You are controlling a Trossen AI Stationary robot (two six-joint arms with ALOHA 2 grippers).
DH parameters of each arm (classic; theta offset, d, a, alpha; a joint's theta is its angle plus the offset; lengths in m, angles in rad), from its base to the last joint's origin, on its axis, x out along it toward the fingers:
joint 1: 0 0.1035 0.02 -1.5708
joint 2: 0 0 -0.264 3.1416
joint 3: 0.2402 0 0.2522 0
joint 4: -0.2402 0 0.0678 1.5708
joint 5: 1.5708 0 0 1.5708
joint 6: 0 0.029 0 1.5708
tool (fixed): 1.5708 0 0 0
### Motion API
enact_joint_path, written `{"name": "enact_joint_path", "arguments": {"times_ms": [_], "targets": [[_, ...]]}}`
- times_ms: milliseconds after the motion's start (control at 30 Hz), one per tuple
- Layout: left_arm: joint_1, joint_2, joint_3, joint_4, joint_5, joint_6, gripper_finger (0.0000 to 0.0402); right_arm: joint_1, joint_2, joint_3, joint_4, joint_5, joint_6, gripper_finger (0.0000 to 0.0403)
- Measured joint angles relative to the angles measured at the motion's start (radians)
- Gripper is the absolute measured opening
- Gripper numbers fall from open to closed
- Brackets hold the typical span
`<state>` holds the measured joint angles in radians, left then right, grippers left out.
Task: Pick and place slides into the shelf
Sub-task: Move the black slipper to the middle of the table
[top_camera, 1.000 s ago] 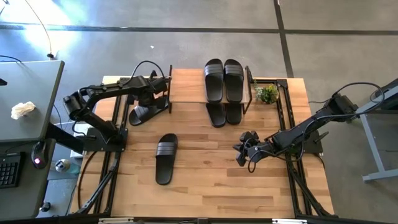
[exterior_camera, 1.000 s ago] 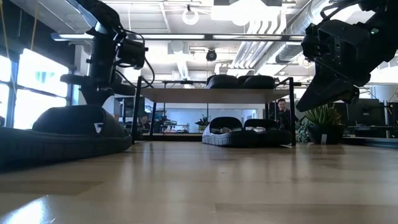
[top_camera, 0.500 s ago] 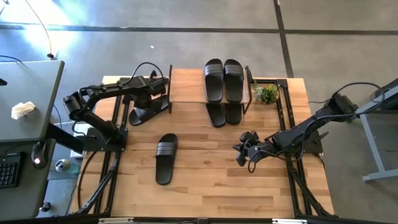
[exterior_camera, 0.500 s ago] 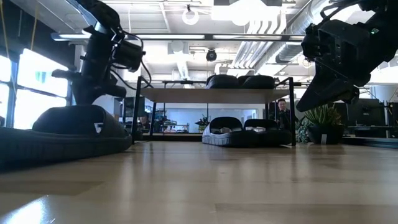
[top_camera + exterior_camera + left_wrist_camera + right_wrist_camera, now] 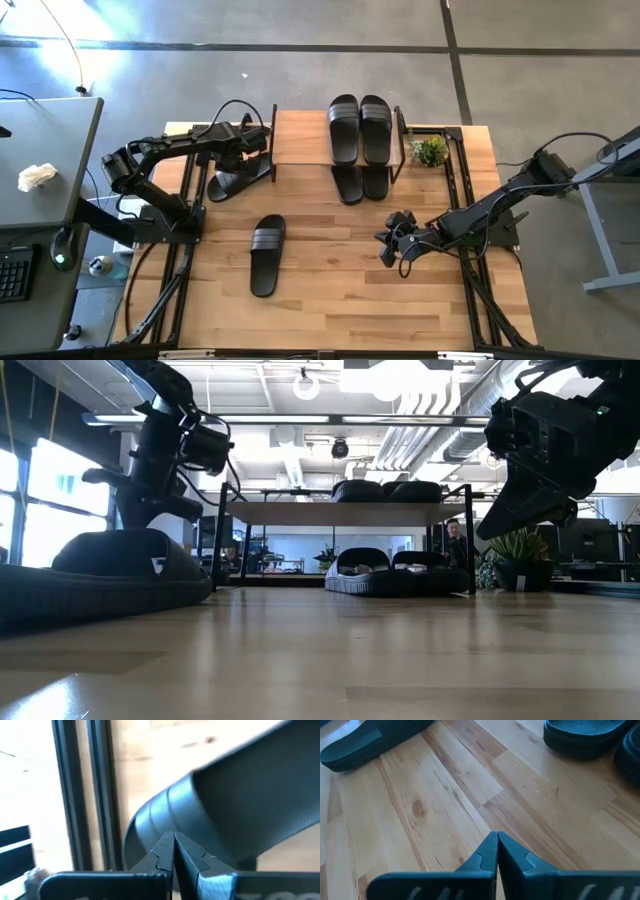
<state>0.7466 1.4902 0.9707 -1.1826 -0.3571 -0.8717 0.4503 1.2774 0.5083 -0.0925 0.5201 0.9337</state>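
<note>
Two black slides (image 5: 345, 128) (image 5: 376, 128) lie on the top board of the shelf (image 5: 300, 135). Two more (image 5: 347, 183) (image 5: 376, 182) sit under it on their soles. A fifth slide (image 5: 266, 255) lies flat mid-table and looms large in the low view (image 5: 100, 575). The sixth slide (image 5: 238, 180) lies diagonally by the shelf's left leg. My left gripper (image 5: 255, 148) is shut, its tips above that slide's strap (image 5: 165, 815). My right gripper (image 5: 385, 243) (image 5: 496, 836) is shut and hangs over bare wood to the right. My left gripper has its shut fingertips (image 5: 165, 851) above the sixth slide's strap (image 5: 150, 820), near the shelf's left leg. Nothing is pinched between the fingers. The near slide in the low view hides whether this slide lies flat on the table.
The shelf's thin black legs (image 5: 95, 795) stand close beside my left gripper. A small potted plant (image 5: 430, 150) sits at the shelf's right end. Black rails run along both table sides. There is open wood in the near half of the table, around the fifth slide.
The sixth slide has not turned on the table. Its end toward the shelf is still by the shelf's left leg, so it lies as diagonally as before. Its other end has stayed about where it was. My left gripper has tipped slightly.
</note>
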Motion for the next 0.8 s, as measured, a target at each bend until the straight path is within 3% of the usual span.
{"name": "enact_joint_path", "arguments": {"times_ms": [133, 300, 567, 800], "targets": [[0.0, 0.0, 0.0, 0.072, -0.016, -0.013, 0.0, 0.0, 0.0, 0.0, 0.0, -0.001, 0.0, 0.0], [0.0, 0.003, 0.0, 0.145, -0.002, 0.093, 0.0, 0.0, 0.0, 0.0, 0.0, -0.017, 0.0, 0.0], [0.0, 0.003, 0.0, 0.174, 0.005, 0.433, 0.0, 0.0, 0.0, 0.0, 0.0, -0.023, 0.0, 0.0], [-0.001, 0.055, 0.0, 0.166, 0.12, 0.681, 0.0, 0.0, 0.0, 0.0, 0.0, -0.034, 0.0, 0.0]]}}
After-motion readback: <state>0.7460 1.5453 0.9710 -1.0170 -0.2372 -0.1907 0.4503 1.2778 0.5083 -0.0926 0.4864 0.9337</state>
